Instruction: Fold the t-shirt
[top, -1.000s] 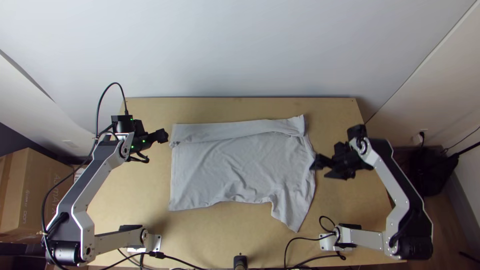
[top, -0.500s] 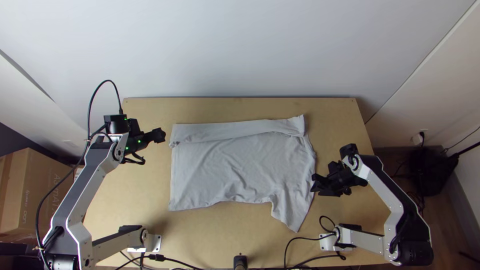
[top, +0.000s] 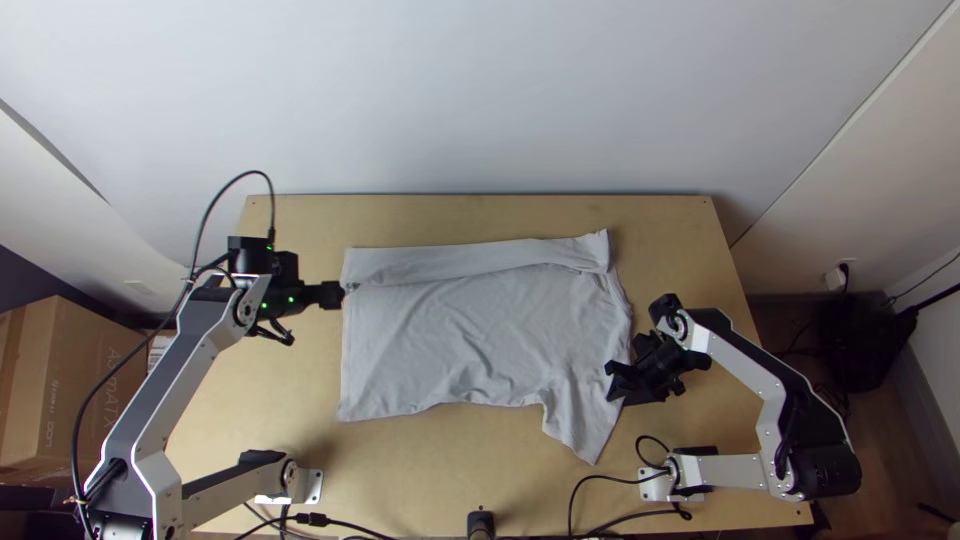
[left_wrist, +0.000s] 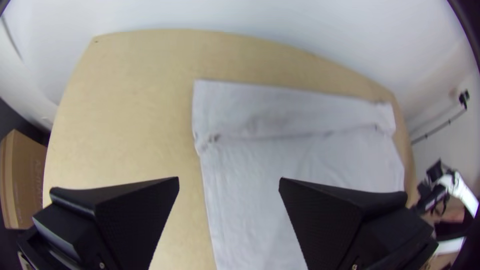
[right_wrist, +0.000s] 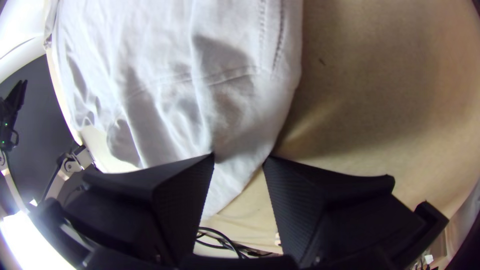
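- Although the light-grey cloth t-shirt (top: 470, 345) lay mostly flat in the middle of the light wooden desk (top: 400, 465), a long folded band (top: 460, 262) ran along its far side, so I judged that one side fold was already made.
- The near side was not yet turned in: its short sleeve (top: 583, 425) stuck out toward the near edge of the desk, at the right.
- The left end effector (left_wrist: 229, 185) was beside the far left corner of the shirt, with its two fingers spread wide and nothing pinched.
- The right end effector (right_wrist: 239, 157) was over the outer edge of this sleeve; its fingers stood apart, less widely, and did not pinch the cloth.
- In my judgement, the near side fold and the final folding of the length were left to do.
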